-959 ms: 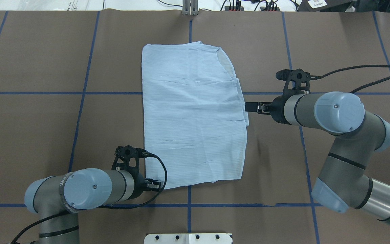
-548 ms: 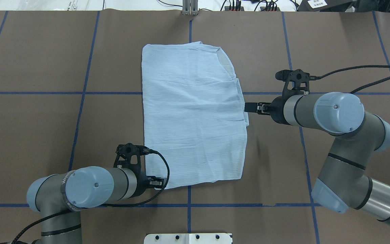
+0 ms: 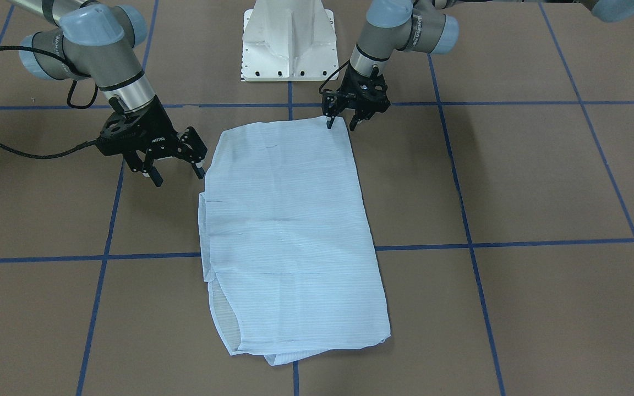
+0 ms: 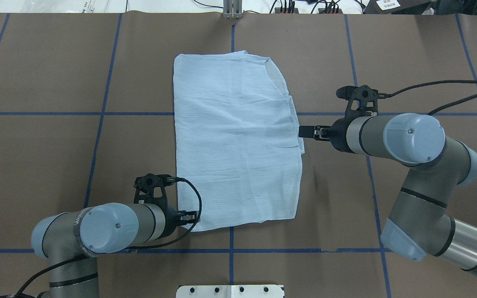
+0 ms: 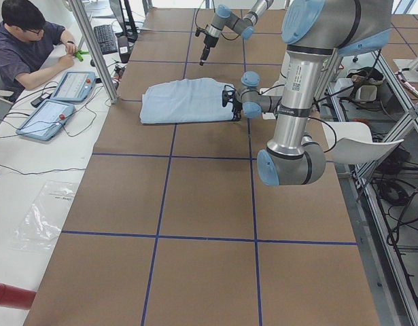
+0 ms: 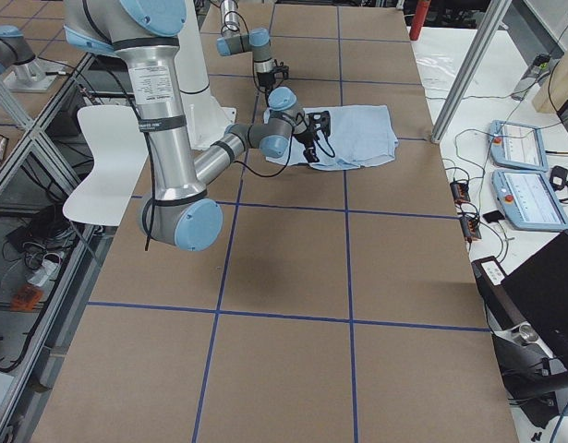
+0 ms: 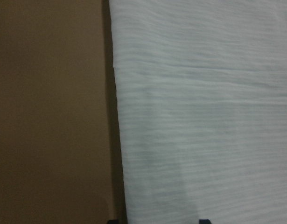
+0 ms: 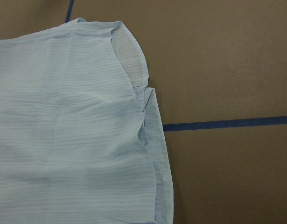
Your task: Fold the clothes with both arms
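Note:
The pale blue striped shirt [image 4: 236, 140] lies flat on the brown table, folded into a tall rectangle, its collar opening at the far right. It also shows in the front view [image 3: 289, 231]. My left gripper [image 4: 189, 218] is open at the shirt's near left corner; in the front view [image 3: 342, 125] its fingers straddle that corner. The left wrist view shows the shirt's edge [image 7: 204, 116] between the two fingertips. My right gripper [image 4: 303, 131] is open and empty, just off the shirt's right edge, as the front view [image 3: 178, 175] shows. The right wrist view shows the collar side of the shirt [image 8: 68, 140].
The white pedestal base [image 3: 289, 44] stands at the table's near edge between the arms. Blue tape lines [image 4: 97, 136] cross the brown table. The right arm's black cable [image 4: 449, 89] loops out to the right. An operator [image 5: 25, 41] sits past the far edge with tablets.
My left gripper has shifted a little towards the shirt's near left corner and along its edge. The right arm and the shirt have hardly moved.

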`<state>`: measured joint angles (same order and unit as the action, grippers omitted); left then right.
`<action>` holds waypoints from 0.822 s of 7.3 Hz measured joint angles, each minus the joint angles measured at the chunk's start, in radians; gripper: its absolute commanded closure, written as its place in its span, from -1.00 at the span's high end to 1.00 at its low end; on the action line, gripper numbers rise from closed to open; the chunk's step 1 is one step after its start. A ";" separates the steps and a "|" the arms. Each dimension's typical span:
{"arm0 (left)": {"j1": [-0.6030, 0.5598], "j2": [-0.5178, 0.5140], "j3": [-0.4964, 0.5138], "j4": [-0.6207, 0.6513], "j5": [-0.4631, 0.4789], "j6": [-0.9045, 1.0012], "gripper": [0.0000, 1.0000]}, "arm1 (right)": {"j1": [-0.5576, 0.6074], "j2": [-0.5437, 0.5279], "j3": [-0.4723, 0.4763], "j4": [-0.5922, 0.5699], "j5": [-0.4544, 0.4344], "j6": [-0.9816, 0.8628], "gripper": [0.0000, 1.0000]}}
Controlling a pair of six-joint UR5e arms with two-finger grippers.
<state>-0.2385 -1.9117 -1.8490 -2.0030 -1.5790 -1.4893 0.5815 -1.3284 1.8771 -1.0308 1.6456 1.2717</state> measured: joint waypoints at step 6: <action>0.011 -0.001 0.001 0.002 0.005 -0.007 -1.00 | -0.006 0.000 -0.003 -0.010 -0.008 0.002 0.97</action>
<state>-0.2279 -1.9129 -1.8478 -2.0013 -1.5744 -1.4964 0.5755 -1.3284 1.8746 -1.0407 1.6380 1.2741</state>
